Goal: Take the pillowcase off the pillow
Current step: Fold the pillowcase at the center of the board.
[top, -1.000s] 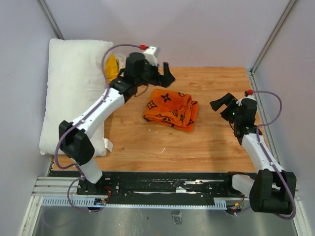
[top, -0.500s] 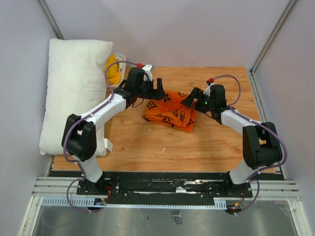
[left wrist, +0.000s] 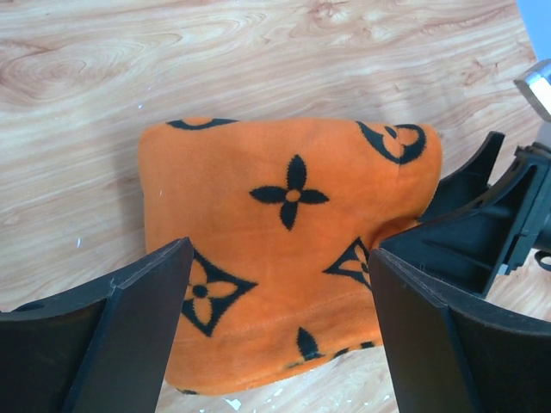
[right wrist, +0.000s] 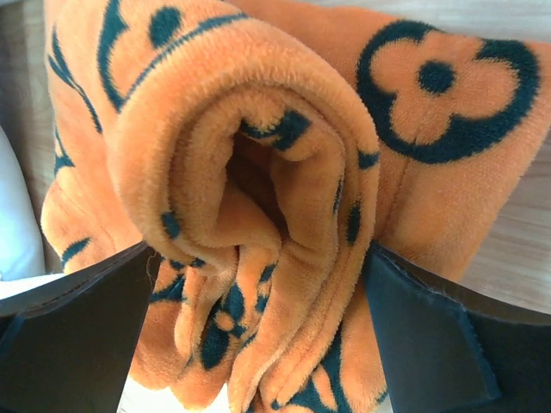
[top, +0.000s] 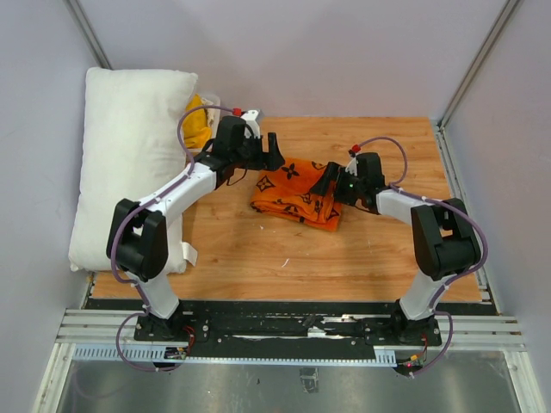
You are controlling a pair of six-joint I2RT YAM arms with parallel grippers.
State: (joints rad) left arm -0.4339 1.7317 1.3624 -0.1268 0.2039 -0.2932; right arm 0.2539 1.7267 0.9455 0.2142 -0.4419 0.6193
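The orange pillowcase (top: 297, 194) with black flower motifs lies folded in a heap mid-table, off the pillow. The plump white pillow (top: 129, 163) rests along the left wall, bare. My left gripper (top: 274, 153) hovers at the heap's far left edge. In the left wrist view that gripper (left wrist: 280, 318) is open, and the pillowcase (left wrist: 284, 215) lies below and between its fingers (left wrist: 129, 335). My right gripper (top: 327, 182) is at the heap's right end. It (right wrist: 258, 335) is open, with a rolled fold of pillowcase (right wrist: 258, 172) filling the gap between its fingers (right wrist: 430, 335).
A plain yellow cloth (top: 196, 120) lies bunched between the pillow and the left arm. The wooden tabletop (top: 258, 249) is walled on the left, back and right. The right gripper's black body (left wrist: 482, 224) shows close by in the left wrist view.
The right arm swung in from the right side to the pillowcase's right end. The left gripper dropped toward the heap's far left edge and narrowed slightly.
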